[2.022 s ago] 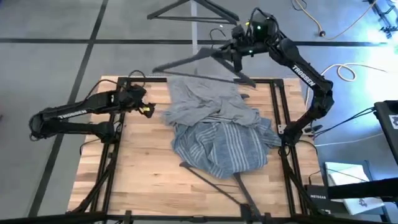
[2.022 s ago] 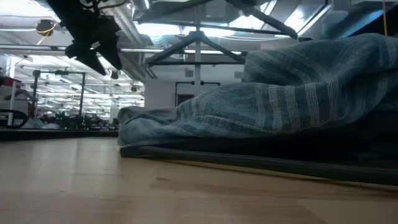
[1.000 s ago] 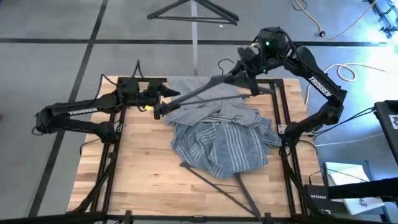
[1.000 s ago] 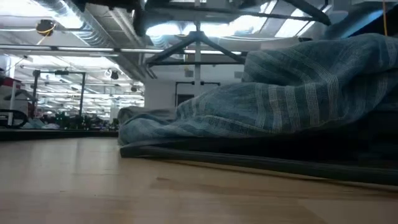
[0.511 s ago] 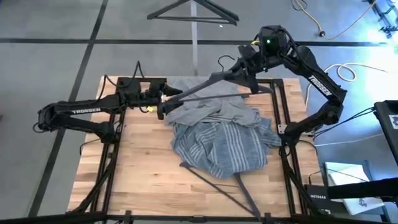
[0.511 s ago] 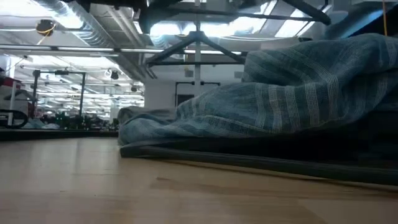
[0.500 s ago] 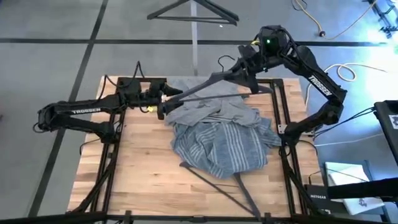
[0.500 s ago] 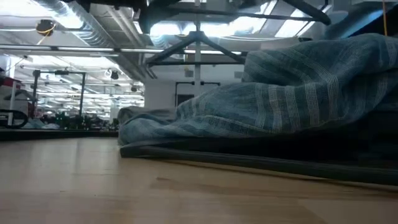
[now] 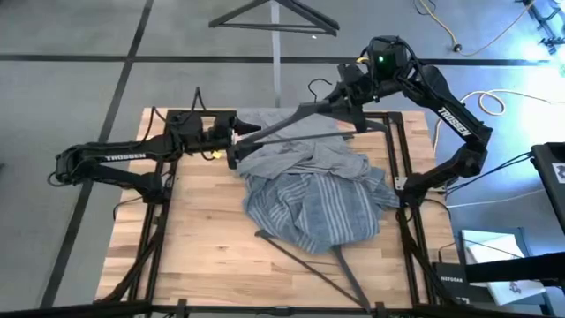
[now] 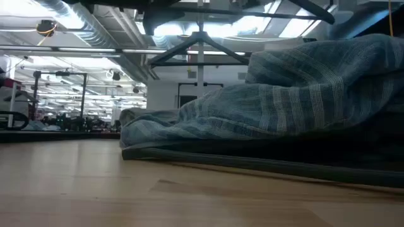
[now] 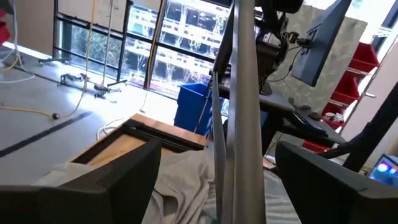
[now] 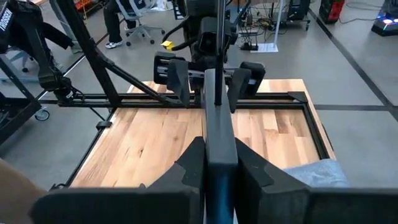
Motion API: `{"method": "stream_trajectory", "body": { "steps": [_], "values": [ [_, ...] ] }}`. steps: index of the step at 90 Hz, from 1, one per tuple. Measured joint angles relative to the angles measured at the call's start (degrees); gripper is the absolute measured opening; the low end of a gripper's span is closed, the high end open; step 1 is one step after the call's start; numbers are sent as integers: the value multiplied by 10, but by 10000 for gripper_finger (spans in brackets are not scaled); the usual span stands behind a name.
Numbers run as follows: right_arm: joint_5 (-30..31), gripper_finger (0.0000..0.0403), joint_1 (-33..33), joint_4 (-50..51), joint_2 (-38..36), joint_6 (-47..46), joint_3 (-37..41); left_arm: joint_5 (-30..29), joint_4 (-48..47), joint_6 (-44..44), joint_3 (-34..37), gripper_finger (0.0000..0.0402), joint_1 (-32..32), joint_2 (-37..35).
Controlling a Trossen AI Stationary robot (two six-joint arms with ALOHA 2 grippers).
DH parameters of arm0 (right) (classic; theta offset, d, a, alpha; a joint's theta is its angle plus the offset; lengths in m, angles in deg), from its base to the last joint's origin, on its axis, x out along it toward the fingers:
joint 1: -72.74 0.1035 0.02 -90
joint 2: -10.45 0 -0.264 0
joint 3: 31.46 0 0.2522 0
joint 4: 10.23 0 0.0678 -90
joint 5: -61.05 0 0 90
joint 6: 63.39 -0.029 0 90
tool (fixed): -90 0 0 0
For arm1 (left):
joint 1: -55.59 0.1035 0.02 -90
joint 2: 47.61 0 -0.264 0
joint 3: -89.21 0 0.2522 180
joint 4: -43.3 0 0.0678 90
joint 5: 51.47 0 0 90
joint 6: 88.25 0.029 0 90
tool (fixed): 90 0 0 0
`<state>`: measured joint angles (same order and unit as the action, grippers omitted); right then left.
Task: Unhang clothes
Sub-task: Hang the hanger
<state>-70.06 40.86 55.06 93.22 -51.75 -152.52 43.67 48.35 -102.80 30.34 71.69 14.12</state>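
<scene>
High view: both shirts (image 9: 309, 190) lie heaped below the hanger (image 9: 291, 124) (right gripper (image 9: 351, 95) clamps it; left gripper (image 9: 237, 141) spread around its end).

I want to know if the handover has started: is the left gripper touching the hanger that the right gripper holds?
Apart. In the left wrist view the hanger bar runs between the open fingers of the left gripper with gaps either side. The right gripper is clamped on it.
</scene>
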Motion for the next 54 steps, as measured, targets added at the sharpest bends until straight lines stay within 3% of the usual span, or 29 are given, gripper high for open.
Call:
{"method": "stream_trajectory", "body": {
  "steps": [8, 54],
  "values": [
    [0, 26, 0, -4, 0, 0, 0, -1, 4, 1, 0, 266, 0, 0],
    [2, 28, 0, -1, 9, -27, 2, 0, -8, -1, 0, 26, -13, 0]
  ]
}}
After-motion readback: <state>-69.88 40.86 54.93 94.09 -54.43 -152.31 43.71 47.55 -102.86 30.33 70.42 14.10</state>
